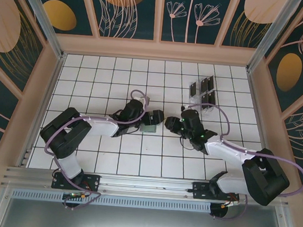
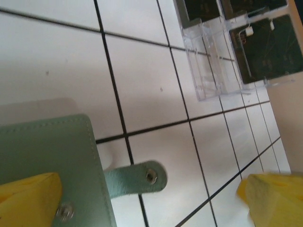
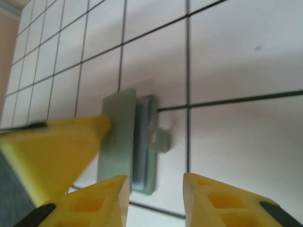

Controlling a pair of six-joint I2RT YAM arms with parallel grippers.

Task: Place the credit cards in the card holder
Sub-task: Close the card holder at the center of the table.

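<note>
Lying beneath left tool [image 2: 149,189]: card holder [image 2: 47,151]

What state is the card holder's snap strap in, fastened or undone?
Undone. The strap lies out on the tile beside the card holder, its snap showing, apart from the cover's stud.

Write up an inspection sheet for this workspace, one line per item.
Surface: white tiled table, nothing spilled.
Job's things: card holder lies flat, strap unsnapped; credit cards stand in clear rack, apart from it.
Clutter: nothing seen.
Grippers: left gripper open wide, one finger over the holder's corner; right gripper partly open, empty, near the holder.
Cables: lilac cables loop along both arms.
Surroundings: floral panels wall the table; metal rail at near edge.
</note>
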